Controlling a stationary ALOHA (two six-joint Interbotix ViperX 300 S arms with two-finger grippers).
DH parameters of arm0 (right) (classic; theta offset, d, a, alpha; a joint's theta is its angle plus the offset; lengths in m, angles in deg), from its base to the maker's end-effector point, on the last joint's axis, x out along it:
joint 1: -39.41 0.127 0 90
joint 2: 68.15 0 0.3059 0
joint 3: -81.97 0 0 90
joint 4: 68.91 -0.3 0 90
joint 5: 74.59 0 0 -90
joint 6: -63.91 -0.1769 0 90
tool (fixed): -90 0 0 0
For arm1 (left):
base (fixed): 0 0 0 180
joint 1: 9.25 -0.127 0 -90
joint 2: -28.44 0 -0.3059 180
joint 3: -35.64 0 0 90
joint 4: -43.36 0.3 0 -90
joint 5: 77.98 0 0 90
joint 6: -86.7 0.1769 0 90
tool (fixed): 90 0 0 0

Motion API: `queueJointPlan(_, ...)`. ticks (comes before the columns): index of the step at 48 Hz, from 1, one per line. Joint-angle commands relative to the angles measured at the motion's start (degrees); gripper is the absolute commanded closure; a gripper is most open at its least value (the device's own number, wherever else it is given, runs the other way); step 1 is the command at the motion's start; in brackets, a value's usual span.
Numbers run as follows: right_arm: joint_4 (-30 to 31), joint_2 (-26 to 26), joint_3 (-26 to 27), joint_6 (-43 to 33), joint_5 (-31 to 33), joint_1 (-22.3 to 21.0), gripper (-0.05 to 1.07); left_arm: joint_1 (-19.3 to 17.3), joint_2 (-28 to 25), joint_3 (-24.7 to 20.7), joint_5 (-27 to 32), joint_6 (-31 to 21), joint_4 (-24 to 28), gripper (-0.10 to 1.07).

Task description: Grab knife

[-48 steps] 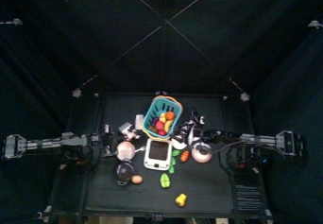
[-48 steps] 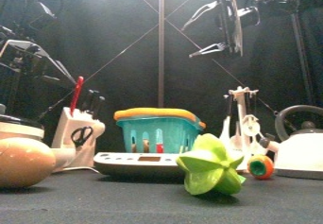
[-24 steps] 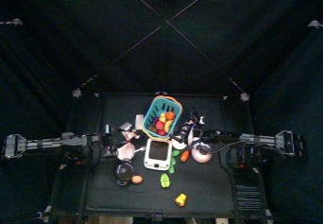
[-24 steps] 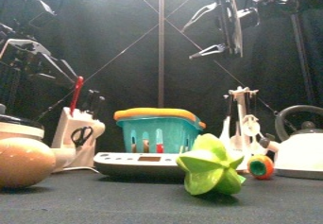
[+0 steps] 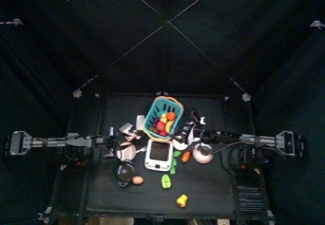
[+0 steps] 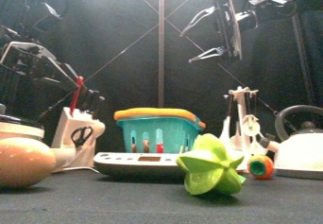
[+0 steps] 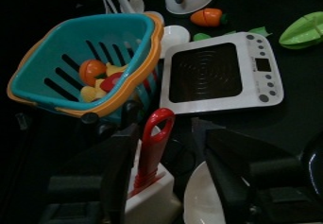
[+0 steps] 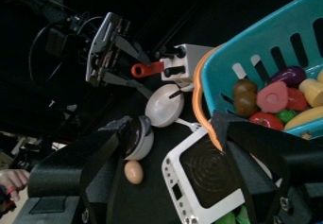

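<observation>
The knife [image 7: 154,141], red-handled, stood blade-down in a white knife block [image 7: 149,195] beside the teal basket [image 7: 70,62] of toy fruit, with the white toy induction cooktop just beyond. The left gripper [image 7: 171,185] reached in from the left toward the handle, jaws spread wide and holding nothing, one on each side of it. To grab well, it probably needed to ease forward onto the handle, centre it between the jaws, close firmly, then lift vertically so the block did not tip. The right gripper [image 8: 164,185] waited high near the basket, fully open and empty.
</observation>
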Motion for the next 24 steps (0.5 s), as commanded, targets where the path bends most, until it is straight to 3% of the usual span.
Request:
queueJointPlan(1, 0.09, 0.44, 0.53, 0.18, -0.26, -0.18, 0.04, -0.7, -0.18, -1.49, -0.62, 0.18, 0.0, 0.23)
queueJointPlan(11, 0.09, 0.53, 0.44, 0.18, -0.26, -0.26, 0.04, -1.23, -0.18, -1.67, -0.62, 0.18, 2.2, 0.43)
queueJointPlan(24, 0.09, 0.44, 0.35, 0.18, -0.26, -0.18, 0.04, -2.64, -0.18, -2.72, -0.62, 0.18, 3.6, 0.5)
